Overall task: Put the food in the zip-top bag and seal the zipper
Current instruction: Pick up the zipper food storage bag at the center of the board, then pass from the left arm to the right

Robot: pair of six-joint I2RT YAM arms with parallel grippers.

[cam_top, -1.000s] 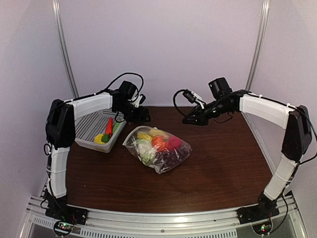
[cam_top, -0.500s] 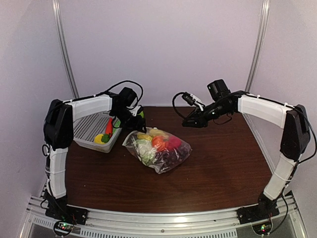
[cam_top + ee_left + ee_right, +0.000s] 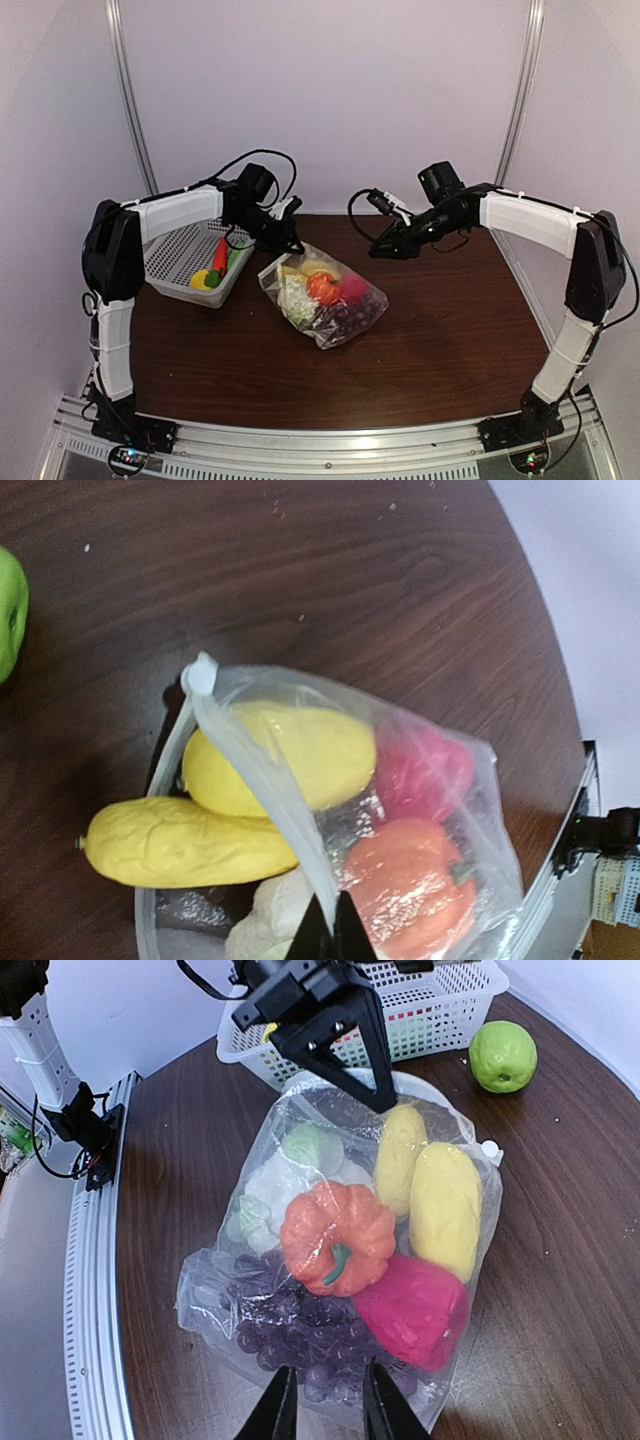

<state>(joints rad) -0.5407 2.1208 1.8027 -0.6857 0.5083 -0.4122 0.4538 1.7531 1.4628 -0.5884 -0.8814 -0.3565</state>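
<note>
Left end effector [image 3: 327, 932] is clenched on the zipper [image 3: 262, 775] at the mouth of the bag [image 3: 325, 300], with the food [image 3: 337, 1235] packed right beneath it. Right end effector [image 3: 327, 1410] hangs released, fingers apart, just off the bag's far end. A green apple [image 3: 503, 1055] sits on the surface [image 3: 450, 340] beside the left end effector, near the basket [image 3: 175, 262].

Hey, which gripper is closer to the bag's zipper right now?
Left. The left gripper is pinched on the zipper at the bag's mouth. The right gripper hovers open over the zip-top bag's opposite, closed end, apart from the zipper.
</note>
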